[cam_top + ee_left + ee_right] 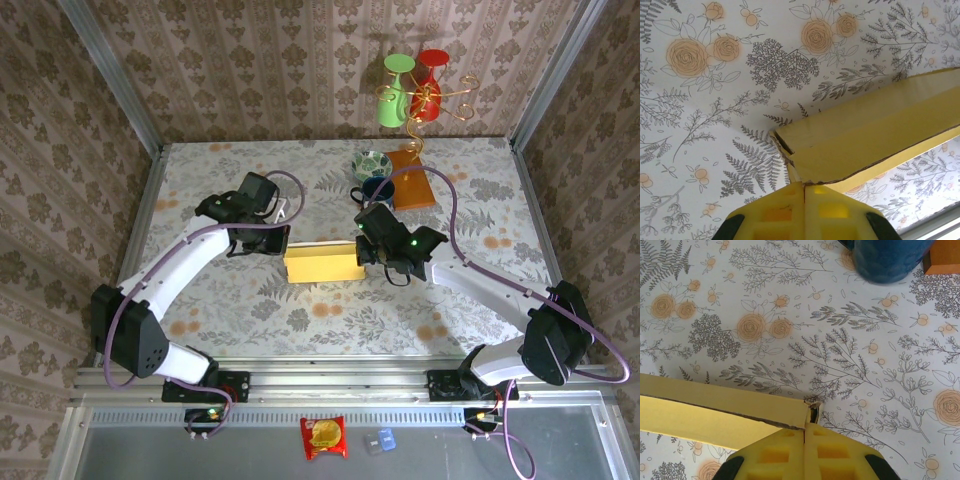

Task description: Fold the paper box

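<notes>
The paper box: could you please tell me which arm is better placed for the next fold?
Left, probably: the left end effector grips the box at a gaping corner, while the right end effector pinches the opposite end with the mug close ahead.

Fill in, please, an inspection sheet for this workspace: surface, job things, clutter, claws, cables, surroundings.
Surface: floral table cover, flat, no spills seen.
Job's things: yellow paper box, mid-table, held at both ends.
Clutter: blue mug, patterned bowl, wooden board, cup rack at the far side; snack packet at the near edge.
Claws: left claw and right claw each shut on a box end.
Cables: purple cables loop along both arms.
Surroundings: patterned walls, metal frame.
</notes>
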